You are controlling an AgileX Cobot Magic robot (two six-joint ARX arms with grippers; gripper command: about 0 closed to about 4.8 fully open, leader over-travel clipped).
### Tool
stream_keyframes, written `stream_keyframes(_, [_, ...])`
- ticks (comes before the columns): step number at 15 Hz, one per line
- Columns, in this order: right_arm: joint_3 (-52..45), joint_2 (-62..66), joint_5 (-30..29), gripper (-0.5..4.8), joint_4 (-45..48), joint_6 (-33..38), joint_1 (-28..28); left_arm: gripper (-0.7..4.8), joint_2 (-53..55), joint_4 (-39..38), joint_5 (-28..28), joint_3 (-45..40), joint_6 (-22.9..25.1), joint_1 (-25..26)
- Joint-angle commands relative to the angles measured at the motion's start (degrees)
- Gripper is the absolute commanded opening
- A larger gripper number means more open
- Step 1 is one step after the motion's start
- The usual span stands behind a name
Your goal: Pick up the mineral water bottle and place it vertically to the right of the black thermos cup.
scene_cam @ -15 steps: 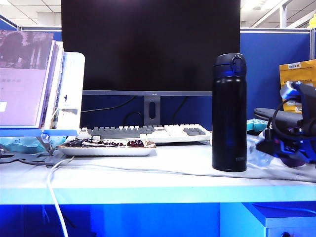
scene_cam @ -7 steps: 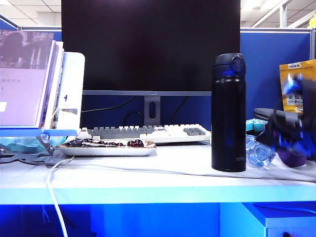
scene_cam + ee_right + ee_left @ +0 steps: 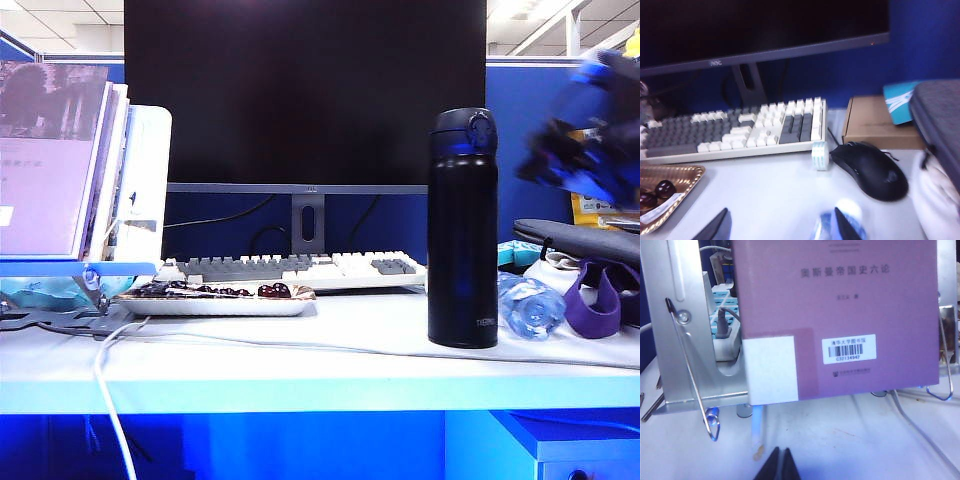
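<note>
A big black monitor screen (image 3: 305,90) fills the upper middle of the exterior view, above a white desk top (image 3: 300,365). At the left edge leans a purple-covered book (image 3: 45,160) on a metal stand. A grey-and-white keyboard (image 3: 300,268) lies under the monitor, with a shallow tray of dark round fruit (image 3: 215,297) in front of it, lower left of centre.

Right of centre stands the tall slim black thermos cup (image 3: 463,228), upright. Just to its right the small clear plastic mineral water bottle (image 3: 530,306) lies on its side on the desk, close to the flask's base.

The right gripper (image 3: 585,135) is a blue-black blur in the upper right, well above the bottle and holding nothing; in the right wrist view its fingers (image 3: 715,227) stand moderately apart over the desk.

The left gripper (image 3: 779,467) sits at the bottom edge of the left wrist view, fingertips pressed together, empty, facing the book.
</note>
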Motion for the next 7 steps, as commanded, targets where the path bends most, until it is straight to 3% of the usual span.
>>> stream_keyframes(1, [18.4,-0.3,-0.1,2.70,-34.5,-4.5,0.0,-0.03,-0.2,-0.7,0.2,0.0,0.0,0.1])
stream_keyframes(2, [25.4,0.5,-0.1,2.70,-46.0,-6.1,0.0,-0.03,-0.2,-0.7,0.2,0.0,0.0,0.1])
stream_keyframes(4, [35.5,3.5,-0.2,2.70,-58.6,-7.6,0.0,-0.03,-0.2,-0.7,0.2,0.0,0.0,0.1])
stream_keyframes(7, [42.6,6.6,-0.1,2.70,-67.3,-7.5,0.0,-0.03,-0.2,-0.7,0.2,0.0,0.0,0.1])
